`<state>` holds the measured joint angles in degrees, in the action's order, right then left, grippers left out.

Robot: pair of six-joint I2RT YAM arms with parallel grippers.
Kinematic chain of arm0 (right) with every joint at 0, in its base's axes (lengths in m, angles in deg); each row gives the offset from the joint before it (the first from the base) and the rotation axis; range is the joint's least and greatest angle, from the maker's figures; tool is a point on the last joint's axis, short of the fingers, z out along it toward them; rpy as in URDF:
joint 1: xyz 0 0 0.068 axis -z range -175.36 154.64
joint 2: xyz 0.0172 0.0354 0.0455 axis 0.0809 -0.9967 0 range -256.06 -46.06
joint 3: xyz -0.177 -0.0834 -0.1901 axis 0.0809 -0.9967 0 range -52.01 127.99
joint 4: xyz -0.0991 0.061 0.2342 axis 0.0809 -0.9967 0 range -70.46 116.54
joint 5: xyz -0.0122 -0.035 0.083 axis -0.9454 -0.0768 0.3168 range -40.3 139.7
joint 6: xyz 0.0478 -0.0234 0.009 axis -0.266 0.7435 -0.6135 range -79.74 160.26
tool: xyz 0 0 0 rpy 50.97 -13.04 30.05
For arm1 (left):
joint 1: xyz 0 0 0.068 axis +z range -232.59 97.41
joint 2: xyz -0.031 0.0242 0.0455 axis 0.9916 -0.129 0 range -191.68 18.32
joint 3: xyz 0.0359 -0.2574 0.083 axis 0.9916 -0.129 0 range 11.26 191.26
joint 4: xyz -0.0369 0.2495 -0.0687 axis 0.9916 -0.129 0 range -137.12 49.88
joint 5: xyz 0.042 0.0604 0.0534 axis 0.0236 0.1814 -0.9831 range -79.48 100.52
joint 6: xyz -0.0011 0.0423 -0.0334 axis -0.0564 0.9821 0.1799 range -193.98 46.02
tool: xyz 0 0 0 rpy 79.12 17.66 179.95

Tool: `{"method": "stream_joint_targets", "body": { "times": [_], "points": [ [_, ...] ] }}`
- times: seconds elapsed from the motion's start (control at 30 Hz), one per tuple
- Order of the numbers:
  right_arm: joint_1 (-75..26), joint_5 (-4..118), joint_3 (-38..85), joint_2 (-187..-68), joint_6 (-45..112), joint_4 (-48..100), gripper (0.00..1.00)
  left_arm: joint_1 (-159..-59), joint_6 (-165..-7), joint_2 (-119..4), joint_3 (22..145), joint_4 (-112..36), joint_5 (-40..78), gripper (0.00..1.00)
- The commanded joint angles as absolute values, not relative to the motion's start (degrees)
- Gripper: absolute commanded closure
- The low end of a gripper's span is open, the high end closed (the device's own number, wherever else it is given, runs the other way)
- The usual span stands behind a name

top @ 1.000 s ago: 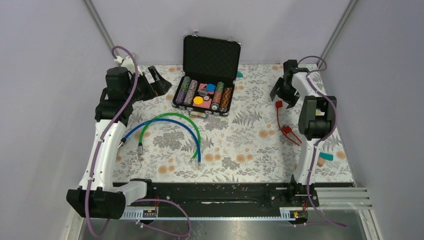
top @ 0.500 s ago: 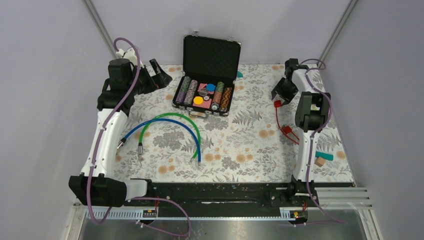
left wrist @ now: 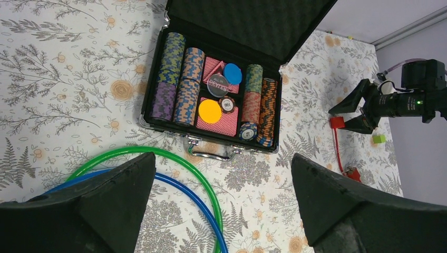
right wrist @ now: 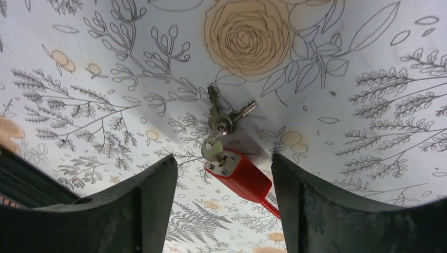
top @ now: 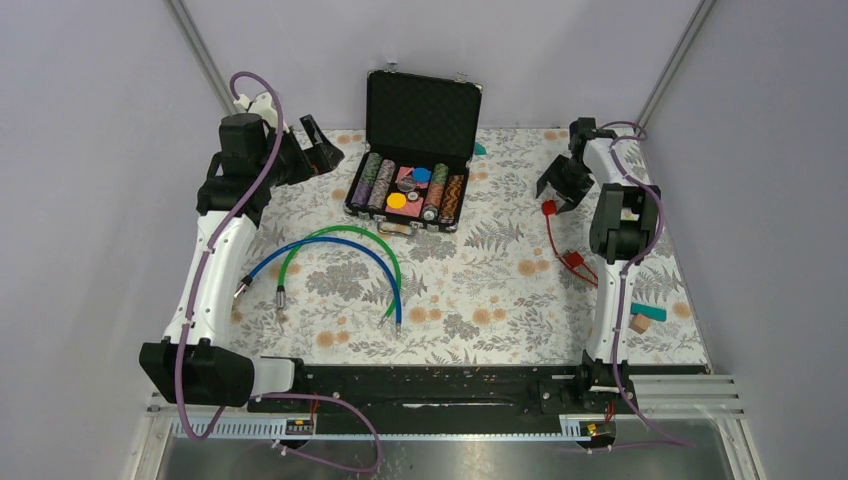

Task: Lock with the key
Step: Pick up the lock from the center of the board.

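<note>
A red cable lock lies on the floral cloth at the right (top: 549, 208), its red cable running to a second red piece (top: 574, 262). In the right wrist view the red lock body (right wrist: 241, 175) lies between my open fingers, with a silver key (right wrist: 213, 148) in its end and two more keys on a ring (right wrist: 221, 122). My right gripper (top: 558, 185) is open just above the lock, jaws on either side of it. My left gripper (top: 318, 157) is open and empty at the back left, left of the case.
An open black case (top: 410, 185) with poker chips and cards stands at the back middle. Green (top: 350, 232) and blue (top: 330, 245) cables lie left of centre. A teal and tan block (top: 645, 318) lies at the right edge. A small green cube (left wrist: 378, 138) lies near the right arm.
My right gripper has come down and slightly left, over the red lock body. My left gripper shifted slightly back.
</note>
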<state>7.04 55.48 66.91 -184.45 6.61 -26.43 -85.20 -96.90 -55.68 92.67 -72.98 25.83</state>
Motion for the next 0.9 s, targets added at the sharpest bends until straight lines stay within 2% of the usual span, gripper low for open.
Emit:
{"method": "stream_joint_targets", "body": {
  "times": [0.0, 0.37, 0.53, 0.67, 0.77, 0.87],
  "points": [
    [6.5, 57.6, 64.6, -181.1, 8.8, -26.6, 0.27, -85.0, -95.8, -55.6, 94.4, -70.2, 24.7, 0.01],
    [6.0, 57.6, 64.4, -181.3, 8.7, -26.6, 0.51, -85.0, -95.7, -56.0, 94.5, -70.2, 25.4, 0.01],
    [6.0, 58.2, 62.9, -180.1, 9.2, -24.9, 0.79, -85.0, -95.5, -55.4, 93.9, -70.2, 25.5, 0.01],
    [5.9, 60.3, 58.9, -177.1, 9.7, -19.6, 0.93, -85.0, -95.3, -54.8, 92.9, -70.2, 25.4, 0.01],
    [5.8, 61.6, 58.0, -175.7, 10.2, -18.4, 0.98, -85.0, -95.3, -54.3, 92.1, -70.2, 25.6, 0.01],
    [5.6, 62.1, 56.2, -173.9, 10.1, -17.3, 0.99, -85.0, -95.5, -53.9, 91.3, -70.2, 25.7, 0.01]
  ]
}}
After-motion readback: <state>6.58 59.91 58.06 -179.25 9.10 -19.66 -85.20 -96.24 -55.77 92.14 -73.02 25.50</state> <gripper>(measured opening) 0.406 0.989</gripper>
